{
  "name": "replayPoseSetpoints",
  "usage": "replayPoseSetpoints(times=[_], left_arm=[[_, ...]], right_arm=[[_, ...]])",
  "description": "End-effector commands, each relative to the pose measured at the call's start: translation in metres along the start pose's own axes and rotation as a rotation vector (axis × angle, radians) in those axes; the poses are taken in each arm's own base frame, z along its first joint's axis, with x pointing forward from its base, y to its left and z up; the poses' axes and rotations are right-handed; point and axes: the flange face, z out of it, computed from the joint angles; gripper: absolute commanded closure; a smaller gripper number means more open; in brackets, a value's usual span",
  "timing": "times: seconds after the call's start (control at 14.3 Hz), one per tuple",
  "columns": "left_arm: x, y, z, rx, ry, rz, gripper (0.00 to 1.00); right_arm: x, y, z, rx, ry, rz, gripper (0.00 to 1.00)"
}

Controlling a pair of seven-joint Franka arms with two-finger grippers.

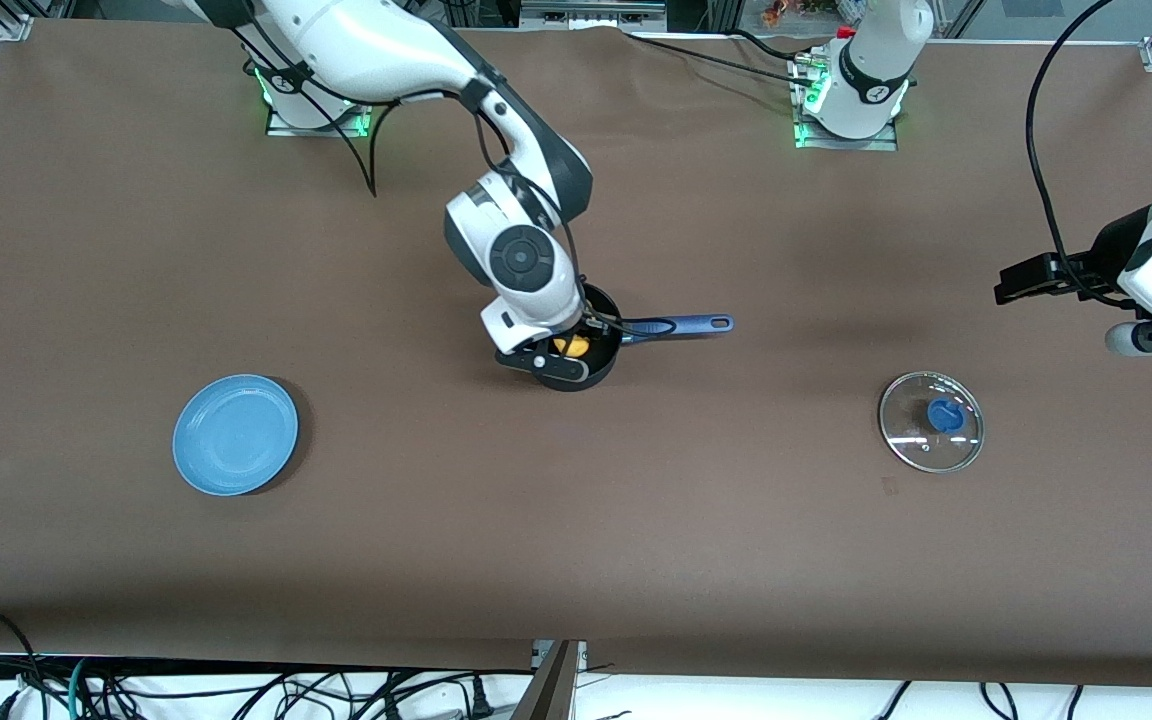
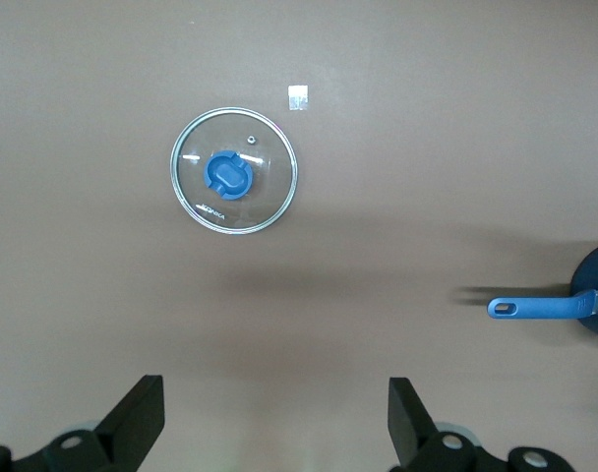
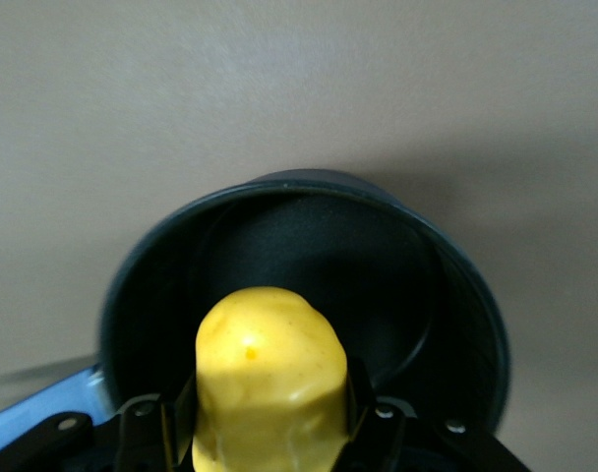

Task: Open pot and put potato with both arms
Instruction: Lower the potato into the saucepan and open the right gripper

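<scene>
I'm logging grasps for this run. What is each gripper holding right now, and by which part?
The right gripper holds the potato by its sides, over the open pot. The left gripper is open and holds nothing, near the lid.

The bench (image 1: pixel 576 520) is a plain, flat brown. The pot (image 3: pixel 309 265) is black inside with a dark rim, and its handle (image 1: pixel 681 325) is deep blue. The potato (image 3: pixel 269 383) is bright yellow, glossy, with a small orange fleck. The lid (image 2: pixel 234 170) is clear glass with a silver edge and a blue knob (image 2: pixel 228 176) — some white marks show on the glass. The plate (image 1: pixel 235 434) is light blue. Both arms are white with black joints; the left gripper (image 2: pixel 277 418) has black fingers (image 2: pixel 140 413) — so does the right gripper (image 3: pixel 269 433).
</scene>
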Motion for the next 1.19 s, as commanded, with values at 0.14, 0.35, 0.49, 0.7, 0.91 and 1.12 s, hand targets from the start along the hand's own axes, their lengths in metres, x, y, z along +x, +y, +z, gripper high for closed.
replayPoseSetpoints(times=[0.14, 0.35, 0.49, 0.7, 0.91, 1.12], left_arm=[[-0.005, 0.003, -0.009, 0.018, 0.007, 0.002, 0.00], [-0.005, 0.002, -0.009, 0.021, 0.008, 0.006, 0.00], [-0.005, 0.002, -0.009, 0.022, 0.008, 0.009, 0.00], [-0.005, 0.002, -0.010, 0.025, 0.010, 0.008, 0.00], [-0.005, 0.004, -0.010, 0.063, 0.015, 0.016, 0.00], [-0.005, 0.005, -0.010, 0.063, 0.014, 0.017, 0.00]], right_arm=[[0.000, 0.000, 0.046, -0.052, 0.002, -0.014, 0.64], [-0.001, 0.000, 0.048, -0.054, 0.002, -0.013, 0.00], [0.006, 0.001, 0.022, -0.034, 0.011, -0.021, 0.00], [0.004, -0.001, -0.051, -0.004, 0.049, -0.027, 0.00], [0.010, 0.036, -0.142, -0.066, 0.052, -0.026, 0.00], [0.040, 0.119, -0.220, -0.187, 0.002, -0.076, 0.00]])
